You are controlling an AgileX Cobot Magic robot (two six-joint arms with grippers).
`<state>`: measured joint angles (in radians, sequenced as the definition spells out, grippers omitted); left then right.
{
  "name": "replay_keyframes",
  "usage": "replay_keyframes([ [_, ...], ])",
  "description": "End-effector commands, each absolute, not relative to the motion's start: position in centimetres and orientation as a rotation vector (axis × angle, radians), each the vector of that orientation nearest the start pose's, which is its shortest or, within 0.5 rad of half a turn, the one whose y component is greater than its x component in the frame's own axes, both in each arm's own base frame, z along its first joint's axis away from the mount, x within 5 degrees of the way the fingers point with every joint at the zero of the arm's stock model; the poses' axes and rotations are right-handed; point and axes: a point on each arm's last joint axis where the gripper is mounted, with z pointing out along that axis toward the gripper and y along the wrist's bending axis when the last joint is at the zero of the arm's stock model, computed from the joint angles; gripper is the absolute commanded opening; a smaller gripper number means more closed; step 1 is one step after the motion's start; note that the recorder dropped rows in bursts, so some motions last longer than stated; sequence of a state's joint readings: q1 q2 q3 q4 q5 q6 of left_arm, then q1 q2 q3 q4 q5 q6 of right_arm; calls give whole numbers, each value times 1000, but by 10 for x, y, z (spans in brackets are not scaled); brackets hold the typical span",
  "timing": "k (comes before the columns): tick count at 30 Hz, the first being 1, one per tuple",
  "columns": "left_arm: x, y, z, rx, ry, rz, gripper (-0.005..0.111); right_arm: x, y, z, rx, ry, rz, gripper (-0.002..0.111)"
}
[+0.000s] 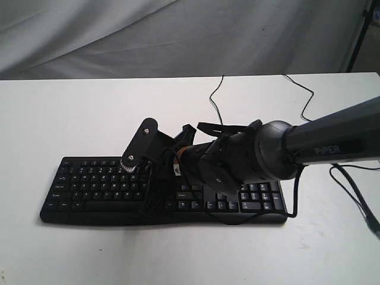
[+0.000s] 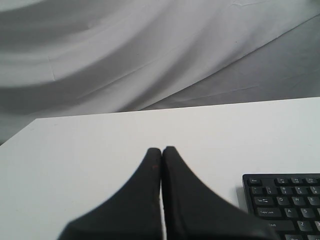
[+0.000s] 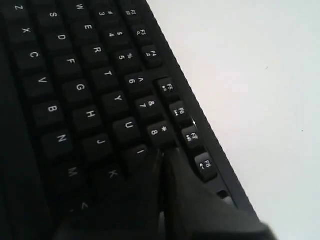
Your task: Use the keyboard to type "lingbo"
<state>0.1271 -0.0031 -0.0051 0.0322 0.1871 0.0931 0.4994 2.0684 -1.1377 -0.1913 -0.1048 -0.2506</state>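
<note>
The black keyboard [image 1: 89, 178] lies across the white table [image 1: 71, 107], near its front edge. My right arm reaches across it from the right. My right gripper [image 1: 149, 205] points down onto the letter keys and is shut. In the right wrist view the keyboard [image 3: 75, 75] fills most of the picture. There the right gripper's [image 3: 164, 151] closed tips rest just beside the I key [image 3: 141, 151], below the 8 key [image 3: 157, 131]. My left gripper [image 2: 161, 149] is shut and empty over bare table, with the keyboard's [image 2: 285, 200] Esc corner off to one side. The exterior view does not show it.
The keyboard's thin black cable [image 1: 217, 95] runs toward the table's far edge. A second cable [image 1: 306, 95] loops at the back right. A grey cloth backdrop [image 1: 178, 35] hangs behind the table, and a dark stand leg [image 1: 359, 35] rises at the top right.
</note>
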Motion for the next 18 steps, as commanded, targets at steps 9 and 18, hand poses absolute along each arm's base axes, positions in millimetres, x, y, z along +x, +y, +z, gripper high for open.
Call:
replay_keyframes([
  [9, 56, 7, 197, -6, 1670, 190, 1, 367, 203, 103, -1070, 2076, 57, 0],
  [18, 56, 7, 197, -6, 1670, 190, 1, 367, 203, 131, -1043, 2024, 55, 0],
])
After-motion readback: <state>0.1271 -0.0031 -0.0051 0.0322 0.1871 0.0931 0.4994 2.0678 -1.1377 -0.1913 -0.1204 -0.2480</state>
